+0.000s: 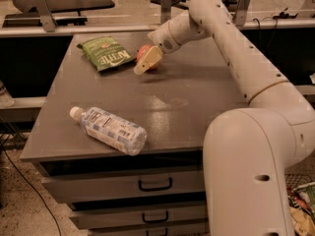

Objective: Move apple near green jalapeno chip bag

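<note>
Gripper at upper centre of the frame, jaws open at the apple, which sits on the table just right of the green jalapeno chip bag.

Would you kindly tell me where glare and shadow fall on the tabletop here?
Camera view: warm, dim light; a pale glare patch in the middle of the table; the gripper, at the apple beside the green jalapeno chip bag, casts a soft shadow just beneath it.
</note>
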Robot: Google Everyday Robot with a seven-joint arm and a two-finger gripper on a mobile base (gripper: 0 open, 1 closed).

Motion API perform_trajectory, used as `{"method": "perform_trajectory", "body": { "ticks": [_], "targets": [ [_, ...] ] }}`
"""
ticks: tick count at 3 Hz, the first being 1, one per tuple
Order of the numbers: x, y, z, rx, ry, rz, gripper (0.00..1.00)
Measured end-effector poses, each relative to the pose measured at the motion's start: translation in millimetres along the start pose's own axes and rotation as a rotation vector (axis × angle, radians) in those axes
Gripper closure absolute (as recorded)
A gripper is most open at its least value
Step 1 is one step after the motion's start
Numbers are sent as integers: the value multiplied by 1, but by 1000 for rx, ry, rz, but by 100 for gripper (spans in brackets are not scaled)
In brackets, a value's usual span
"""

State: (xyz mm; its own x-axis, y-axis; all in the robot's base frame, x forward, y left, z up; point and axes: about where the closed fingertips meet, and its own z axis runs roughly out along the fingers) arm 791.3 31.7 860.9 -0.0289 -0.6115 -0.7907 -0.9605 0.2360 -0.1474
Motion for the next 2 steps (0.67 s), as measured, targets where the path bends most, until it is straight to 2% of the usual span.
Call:
{"method": "perform_trajectory", "body": {
  "ticks": [2],
  "targets": [
    [16,-1,-30,27,1,28,0]
  ]
}}
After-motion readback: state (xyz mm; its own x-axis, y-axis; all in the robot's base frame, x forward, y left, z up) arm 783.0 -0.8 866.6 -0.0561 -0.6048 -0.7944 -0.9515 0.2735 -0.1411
